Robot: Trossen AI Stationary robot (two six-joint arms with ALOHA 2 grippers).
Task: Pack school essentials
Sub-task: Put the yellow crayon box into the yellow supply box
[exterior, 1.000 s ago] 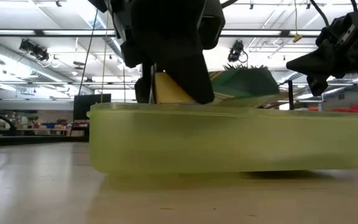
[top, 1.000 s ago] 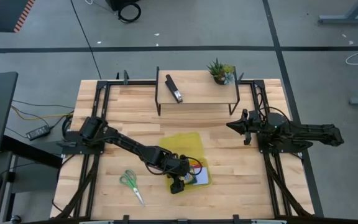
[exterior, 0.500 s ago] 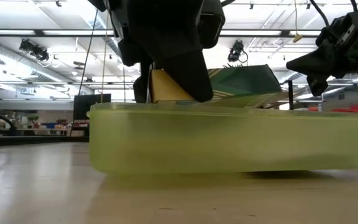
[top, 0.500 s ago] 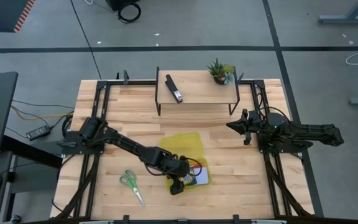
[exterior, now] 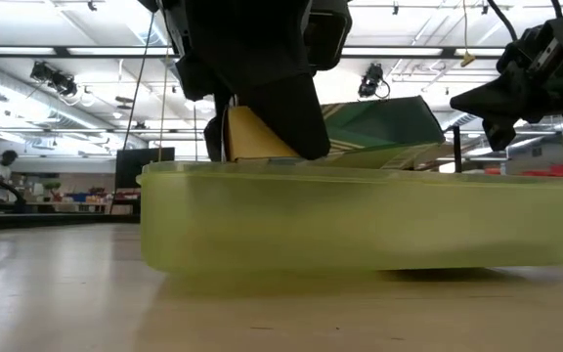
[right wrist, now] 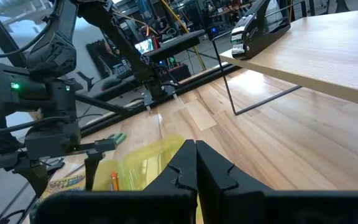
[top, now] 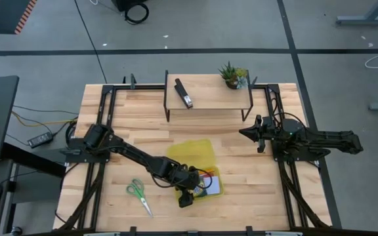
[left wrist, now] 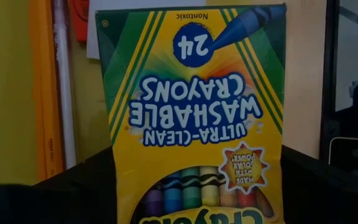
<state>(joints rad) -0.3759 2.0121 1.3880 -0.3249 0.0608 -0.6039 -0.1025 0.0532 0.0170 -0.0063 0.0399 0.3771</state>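
A yellow-green crayon box (left wrist: pixel 191 118) fills the left wrist view. It sits tilted above the rim of an open, translucent yellow case (exterior: pixel 360 220) in the middle of the table (top: pixel 254 177). My left gripper (top: pixel 184 195) is at the case's near side, starting to release the box. An orange pencil (left wrist: pixel 42 93), a pale pen (left wrist: pixel 64 93) and a red piece (left wrist: pixel 79 18) lie in the case beside the box. Green-handled scissors (top: pixel 138 195) lie flat on the table left of the case. My right gripper (top: pixel 251 133) waits, shut, at the table's right. My left gripper is letting go of the crayon box at the end showing the crayon tips (left wrist: pixel 197 199), one dark finger (left wrist: pixel 79 186) on each long side. The box (exterior: pixel 369 127) stands out level from the fingers, slightly tilted above the case's rim. The case wall hides its underside.
A low wooden shelf (top: pixel 209 98) at the table's far edge carries a black stapler (top: pixel 184 93) and a small potted plant (top: pixel 233 75). Black frame rails (top: pixel 104 118) run along the left and right sides. Bare wood lies between the case and the right arm.
My left gripper has shifted a little toward the table's left and is now starting to open. The crayon box has come with it. In the low view it now sits slightly higher above the case's rim.
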